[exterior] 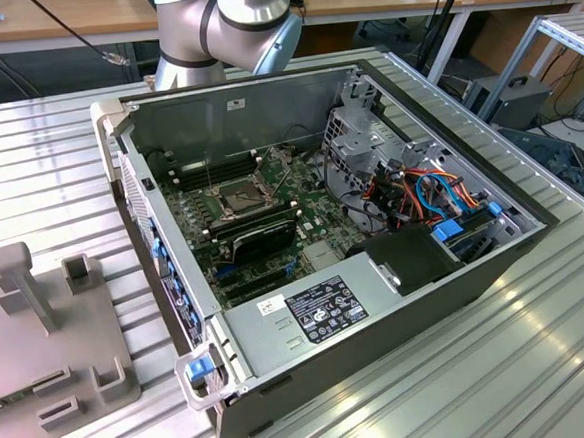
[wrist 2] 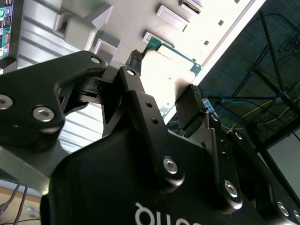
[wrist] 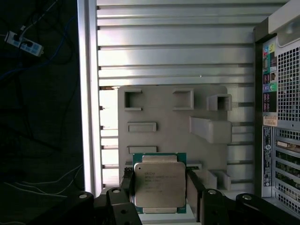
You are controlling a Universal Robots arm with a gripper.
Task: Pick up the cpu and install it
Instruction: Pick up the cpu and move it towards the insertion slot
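First wrist view shows you the cpu point(wrist: 159, 180) clamped flat in the gripper point(wrist: 160, 188), jaws on opposite edges; fixture tray point(wrist: 164, 112) behind.

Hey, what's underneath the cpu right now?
In the first wrist view, the grey fixture plate extends beneath the cpu, which the gripper grips by its sides. The spot directly below, and whether the chip rests on it, is covered by the chip.

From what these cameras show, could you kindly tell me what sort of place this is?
Probably a robotics lab or workshop for computer assembly: an open desktop computer case lies on a ribbed aluminium table, cluttered workbenches stand behind, and the gripper is closed on the cpu.
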